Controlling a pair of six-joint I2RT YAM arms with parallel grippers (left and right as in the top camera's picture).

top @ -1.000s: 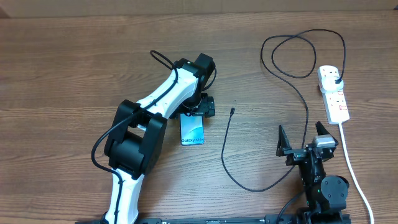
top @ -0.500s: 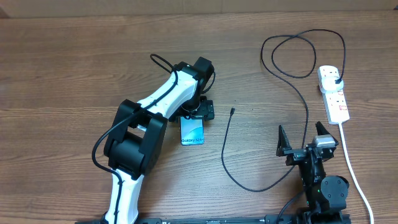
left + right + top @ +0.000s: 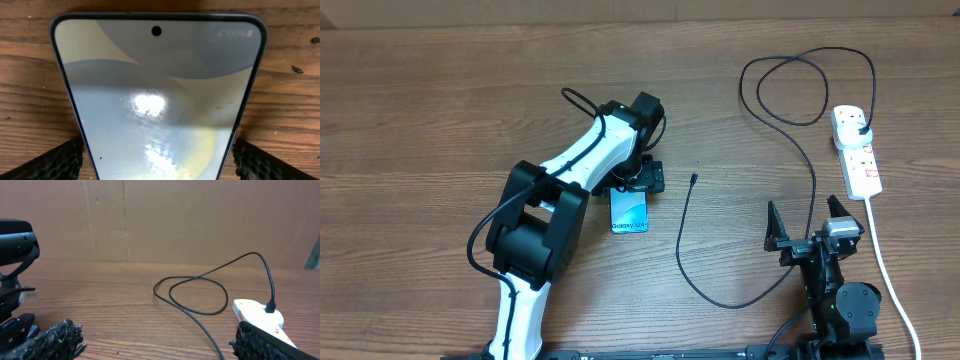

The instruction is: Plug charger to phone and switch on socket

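Barely shifted, the left gripper straddles one end of the phone on the counter; whether it pinches is unclear. The right gripper gapes empty near the charger, plugged into the socket.

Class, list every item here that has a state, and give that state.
Blue-screened black-edged smartphone: flat, screen lit, unplugged.
White oblong power strip: switch position unclear.
Thin black charger cable: plugged into power strip, tip loose on table.
Left gripper: fingers flank the smartphone, grip unclear.
Right gripper: open, empty.
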